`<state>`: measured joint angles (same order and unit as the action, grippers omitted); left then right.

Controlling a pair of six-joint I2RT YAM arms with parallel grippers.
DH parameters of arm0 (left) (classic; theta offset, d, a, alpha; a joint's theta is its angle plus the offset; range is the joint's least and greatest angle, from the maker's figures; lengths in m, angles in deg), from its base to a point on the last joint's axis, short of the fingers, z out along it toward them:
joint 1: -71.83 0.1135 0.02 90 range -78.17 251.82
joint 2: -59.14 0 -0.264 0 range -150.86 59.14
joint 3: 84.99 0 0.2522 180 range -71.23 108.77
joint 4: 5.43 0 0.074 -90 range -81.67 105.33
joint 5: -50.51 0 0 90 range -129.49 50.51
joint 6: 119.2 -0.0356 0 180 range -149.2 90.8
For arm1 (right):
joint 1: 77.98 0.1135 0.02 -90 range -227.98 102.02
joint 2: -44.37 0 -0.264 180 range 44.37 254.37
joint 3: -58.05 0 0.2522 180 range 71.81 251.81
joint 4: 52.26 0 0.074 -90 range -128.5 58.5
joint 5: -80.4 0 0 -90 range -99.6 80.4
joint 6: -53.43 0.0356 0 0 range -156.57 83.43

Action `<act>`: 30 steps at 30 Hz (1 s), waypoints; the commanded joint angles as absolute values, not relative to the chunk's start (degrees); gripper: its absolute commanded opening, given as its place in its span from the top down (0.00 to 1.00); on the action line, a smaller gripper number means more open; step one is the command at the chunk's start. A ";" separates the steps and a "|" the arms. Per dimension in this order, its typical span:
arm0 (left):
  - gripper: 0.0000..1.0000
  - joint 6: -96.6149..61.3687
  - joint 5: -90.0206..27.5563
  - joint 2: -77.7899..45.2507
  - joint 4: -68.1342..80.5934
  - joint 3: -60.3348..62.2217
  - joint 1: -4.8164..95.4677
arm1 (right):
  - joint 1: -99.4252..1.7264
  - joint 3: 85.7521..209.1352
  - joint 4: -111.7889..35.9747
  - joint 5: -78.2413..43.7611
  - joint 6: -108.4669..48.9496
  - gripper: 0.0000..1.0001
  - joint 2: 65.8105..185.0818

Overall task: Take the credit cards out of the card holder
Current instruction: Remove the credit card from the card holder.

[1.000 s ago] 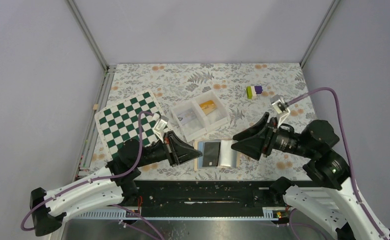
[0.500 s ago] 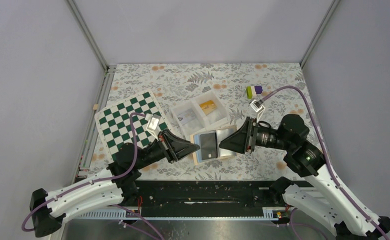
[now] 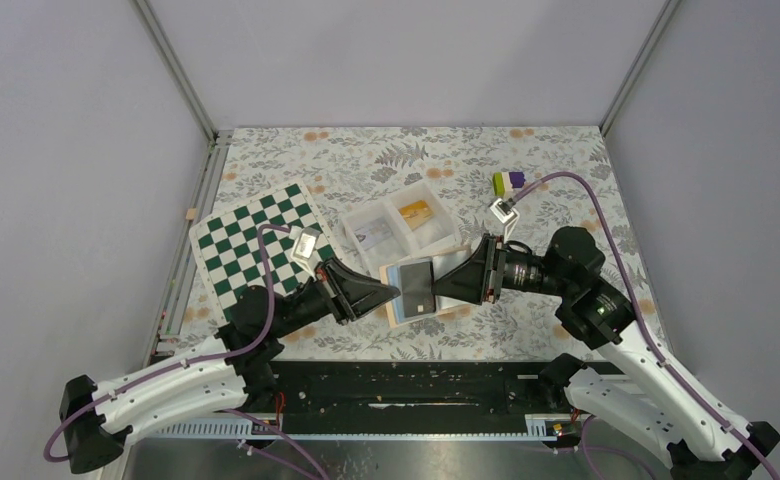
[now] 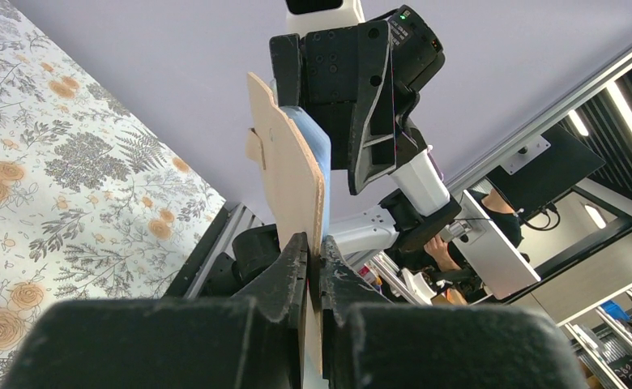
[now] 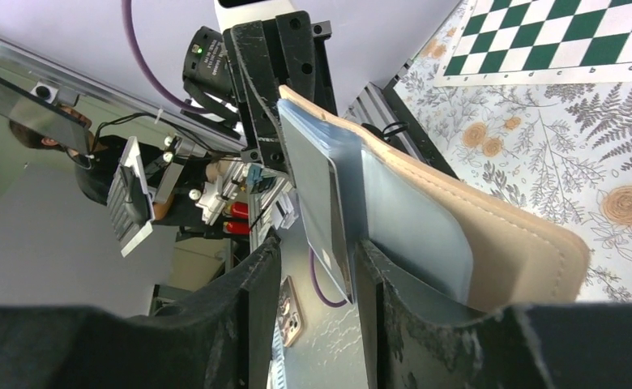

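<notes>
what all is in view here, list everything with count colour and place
card holder: 1, pale blue, tan cover, held between both grippers
card in holder: 1 showing, dark grey
tray: 1, white, two compartments, behind the holder
pale card: 1, whitish, tray's left compartment
orange-yellow item: 1, tray's right compartment
chequered board: 1, green-white, left of tray
small block: 1, purple-green-white, far right
cloth: 1, floral, over the table
left gripper: shut on holder's tan edge
right gripper: fingers astride the dark card

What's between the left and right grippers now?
The card holder, open, a dark card on it; the left gripper pinches its edge. Top view shows it.
</notes>
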<state>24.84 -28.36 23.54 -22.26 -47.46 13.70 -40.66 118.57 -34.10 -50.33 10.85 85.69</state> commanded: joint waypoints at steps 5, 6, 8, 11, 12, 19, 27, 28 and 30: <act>1.00 25.62 -29.34 23.54 -28.82 -47.65 13.89 | -40.89 117.16 -42.30 -53.41 13.10 0.60 84.85; 1.00 25.67 -29.30 23.54 -28.94 -47.74 13.91 | -40.89 117.16 -42.35 -53.44 13.09 0.61 84.87; 1.00 25.69 -29.32 23.46 -29.04 -47.84 13.91 | -40.89 116.83 -43.28 -54.06 13.62 0.64 85.09; 1.00 25.89 -29.32 23.54 -29.30 -48.00 13.91 | -40.89 115.57 -46.64 -55.35 15.47 0.68 85.17; 1.00 25.96 -29.41 23.53 -29.55 -48.10 13.86 | -40.89 115.09 -48.47 -55.78 16.04 0.68 85.15; 1.00 26.58 -29.12 23.39 -30.76 -48.21 13.90 | -40.92 114.31 -53.24 -57.57 16.81 0.76 85.82; 1.00 27.08 -28.43 23.29 -31.27 -48.15 13.92 | -40.89 113.96 -54.76 -57.82 16.80 1.00 85.49; 1.00 27.13 -28.61 23.47 -31.26 -48.19 13.91 | -40.93 114.04 -54.09 -57.73 15.99 1.00 85.18; 1.00 27.17 -28.84 24.02 -31.15 -48.37 13.96 | -40.89 114.67 -50.95 -56.50 13.40 1.00 84.43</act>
